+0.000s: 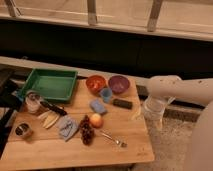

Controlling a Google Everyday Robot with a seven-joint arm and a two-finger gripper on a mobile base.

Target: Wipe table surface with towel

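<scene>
Look for the towel (66,127) at 7 o'clock on the counter (55,150), crumpled, just beside the dark grapes (86,132). Bring the pincer (136,114), spread apart and empty off the 3 o'clock edge, across low. Clamp on raised folds, never the blue sponge (98,106) farther back.

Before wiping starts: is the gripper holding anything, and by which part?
Nothing is held. The gripper hangs open past the right edge of the wooden table; the wrinkled grey-blue cloth towel lies untouched.
</scene>
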